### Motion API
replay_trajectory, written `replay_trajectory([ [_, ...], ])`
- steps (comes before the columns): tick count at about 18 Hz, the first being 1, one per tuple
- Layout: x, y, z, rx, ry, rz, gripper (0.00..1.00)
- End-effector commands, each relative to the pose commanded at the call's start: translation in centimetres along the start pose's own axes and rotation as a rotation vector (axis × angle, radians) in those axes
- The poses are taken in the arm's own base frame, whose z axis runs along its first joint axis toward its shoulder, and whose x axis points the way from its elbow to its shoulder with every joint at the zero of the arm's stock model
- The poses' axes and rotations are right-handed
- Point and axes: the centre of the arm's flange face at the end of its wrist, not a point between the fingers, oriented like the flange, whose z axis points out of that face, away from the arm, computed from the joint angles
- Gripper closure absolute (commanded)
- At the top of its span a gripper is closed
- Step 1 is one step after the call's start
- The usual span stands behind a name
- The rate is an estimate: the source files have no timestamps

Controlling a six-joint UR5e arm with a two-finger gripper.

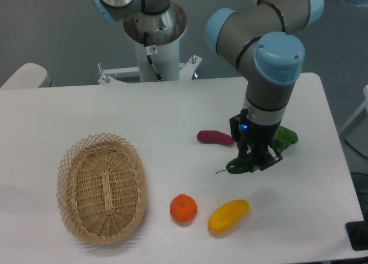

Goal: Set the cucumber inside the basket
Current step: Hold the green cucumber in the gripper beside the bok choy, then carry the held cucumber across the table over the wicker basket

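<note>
The cucumber (237,165) is held in the gripper above the white table (172,120), well to the right of the basket (102,187), with its dark green body partly hidden under the gripper (256,160). A thin stem projects from its left end. The gripper stands directly over the cucumber's right portion, pointing downward, its black fingers straddling the vegetable and holding it. A small blue indicator light shows on the gripper body above the fingers. The basket, oval and woven in light tan wicker with an open lattice rim, sits at the left side of the table and holds nothing. Relative to the basket, a purple-red sweet potato (214,137) lies to the right and further back, just beside the cucumber's upper left. An orange (183,209) rests near the basket's right edge, toward the front. A yellow mango (228,216) lies just right of the orange. A leafy green vegetable (286,138) shows behind the gripper, furthest from the basket, partly concealed by the arm (270,57).
</note>
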Motion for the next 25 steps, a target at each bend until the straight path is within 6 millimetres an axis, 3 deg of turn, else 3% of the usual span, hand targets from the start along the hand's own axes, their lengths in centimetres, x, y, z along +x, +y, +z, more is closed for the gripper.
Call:
replay_trajectory([
  [6, 1.9, -6.9, 1.3, 0.004, 0.021, -0.118, 0.67],
  [14, 9.0, -18.8, 2.5, 0.006, 0.069, -0.414, 0.67],
  [19, 11.8, -21.6, 4.4, -0.021, 0.110, -0.555, 0.67],
  [22, 13.8, -21.7, 7.2, -0.059, 0.134, -0.627, 0.67],
  [25, 15.1, -23.9, 9.0, -0.063, 0.090, -0.710, 0.67],
])
